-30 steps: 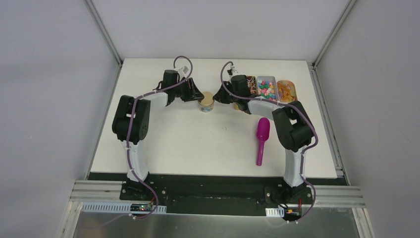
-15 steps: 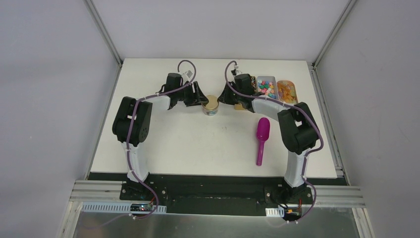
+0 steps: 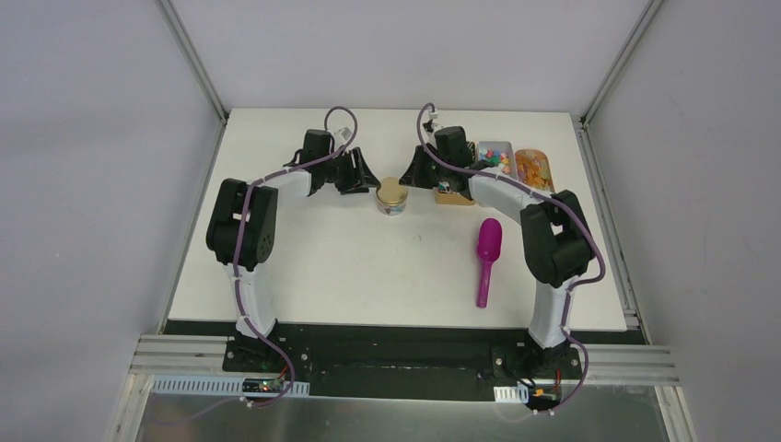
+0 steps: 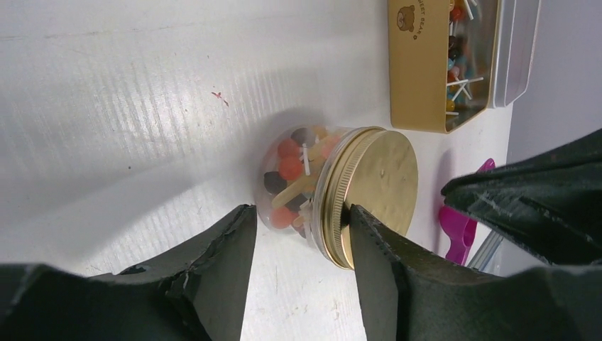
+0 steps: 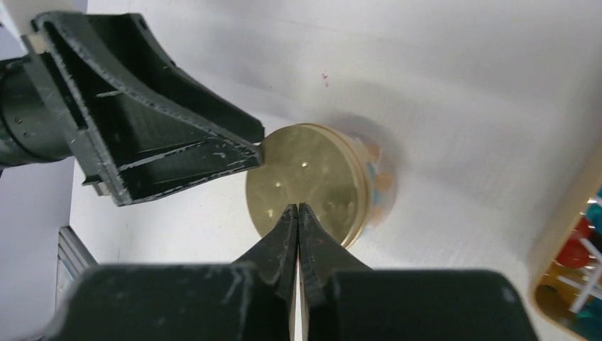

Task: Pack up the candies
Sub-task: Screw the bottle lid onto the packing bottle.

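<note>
A small clear jar with a round gold lid stands mid-table, filled with candies, red, dark and orange. My left gripper is open, its fingertips either side of the jar's near edge; the right fingertip is at the lid's rim. It shows in the top view left of the jar. My right gripper is shut and empty, its tips over the gold lid; it shows in the top view right of the jar. More candies lie in trays at the back right.
A gold tin of stick candies and a silver tray stand to the right of the jar. A tray of orange candies is furthest right. A magenta scoop lies on the table in front of the trays.
The jar has shifted slightly right and towards me and now stands capped with the gold lid. Both grippers have drawn back a little from the jar.
</note>
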`<act>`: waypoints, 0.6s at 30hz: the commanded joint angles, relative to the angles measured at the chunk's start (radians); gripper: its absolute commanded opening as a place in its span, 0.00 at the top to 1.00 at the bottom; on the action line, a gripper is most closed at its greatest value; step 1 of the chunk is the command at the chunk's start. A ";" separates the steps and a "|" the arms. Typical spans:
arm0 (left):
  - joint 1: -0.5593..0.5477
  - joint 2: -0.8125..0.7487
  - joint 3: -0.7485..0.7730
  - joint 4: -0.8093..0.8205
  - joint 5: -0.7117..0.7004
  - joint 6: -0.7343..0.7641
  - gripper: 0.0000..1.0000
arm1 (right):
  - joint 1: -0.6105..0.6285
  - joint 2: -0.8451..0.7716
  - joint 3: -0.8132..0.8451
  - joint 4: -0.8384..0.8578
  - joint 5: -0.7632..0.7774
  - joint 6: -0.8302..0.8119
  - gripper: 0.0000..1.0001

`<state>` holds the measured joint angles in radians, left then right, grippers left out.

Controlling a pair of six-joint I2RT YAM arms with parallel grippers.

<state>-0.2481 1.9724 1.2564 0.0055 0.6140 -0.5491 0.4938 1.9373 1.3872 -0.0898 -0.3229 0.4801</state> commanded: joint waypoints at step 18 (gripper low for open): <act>-0.002 -0.026 -0.223 0.208 0.076 -0.050 0.59 | 0.069 -0.029 -0.488 0.273 0.146 0.105 1.00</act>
<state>-0.2470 1.9408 1.0950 0.2237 0.6689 -0.5903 0.5583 1.8503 0.9871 0.3885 -0.2722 0.6178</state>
